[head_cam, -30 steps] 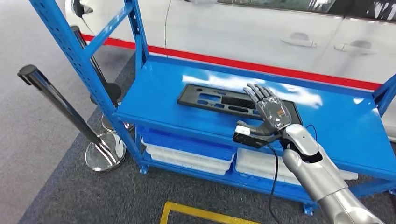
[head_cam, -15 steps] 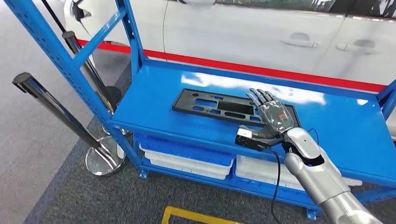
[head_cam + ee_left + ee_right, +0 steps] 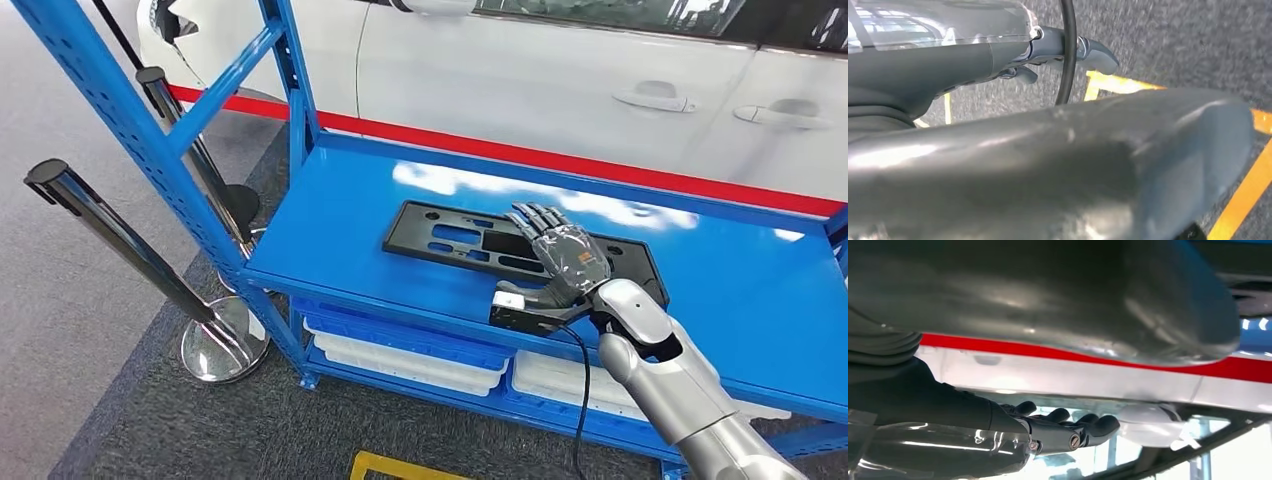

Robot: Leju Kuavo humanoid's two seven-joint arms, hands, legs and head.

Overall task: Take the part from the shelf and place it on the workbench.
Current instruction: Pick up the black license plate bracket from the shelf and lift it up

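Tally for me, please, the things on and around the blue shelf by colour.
Black: 1, the flat part on the shelf top, under the right hand.
White: 3, two trays on the lower level and the car behind.
Chrome: 2, the barrier posts.
Total: 6

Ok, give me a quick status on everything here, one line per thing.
black part: flat on the shelf top, not lifted.
right hand: fingers spread over the part's right half, nothing gripped.
left hand: hanging over the floor, holding nothing.
blue shelf: top level carries the part.
white bins: stacked on the lower level.
stanchion post: standing upright beside the shelf.
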